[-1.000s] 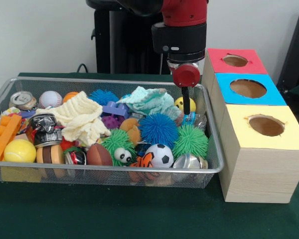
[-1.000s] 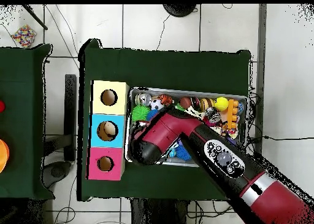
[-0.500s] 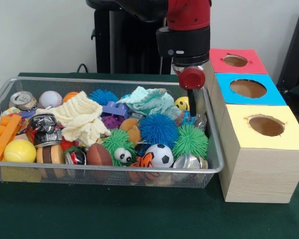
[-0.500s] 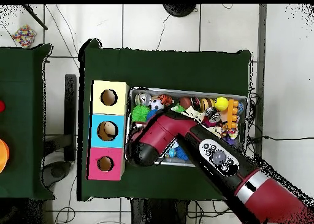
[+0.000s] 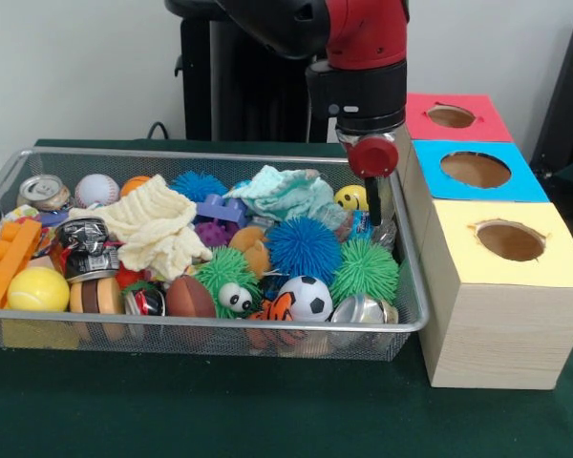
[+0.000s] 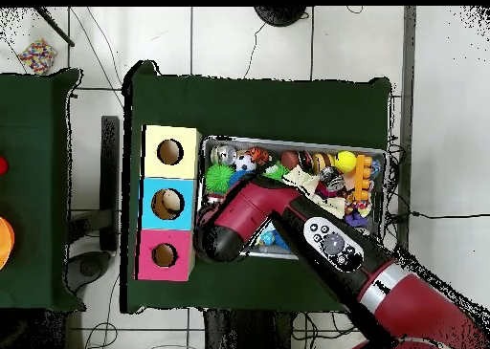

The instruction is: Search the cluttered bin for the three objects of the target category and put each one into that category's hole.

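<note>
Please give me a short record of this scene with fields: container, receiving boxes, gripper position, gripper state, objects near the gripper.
container: wire bin full of toys, cans and cloths
receiving boxes: pink box, blue box, yellow box, each with one hole
gripper position: gripper above the bin's end beside the boxes
gripper state: cannot tell
objects near the gripper: yellow smiley ball, teal cloth

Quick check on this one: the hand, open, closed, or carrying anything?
Hand: cannot be told; only a dark tip shows below the red wrist, above the bin edge beside the boxes, with nothing visibly carried.
</note>
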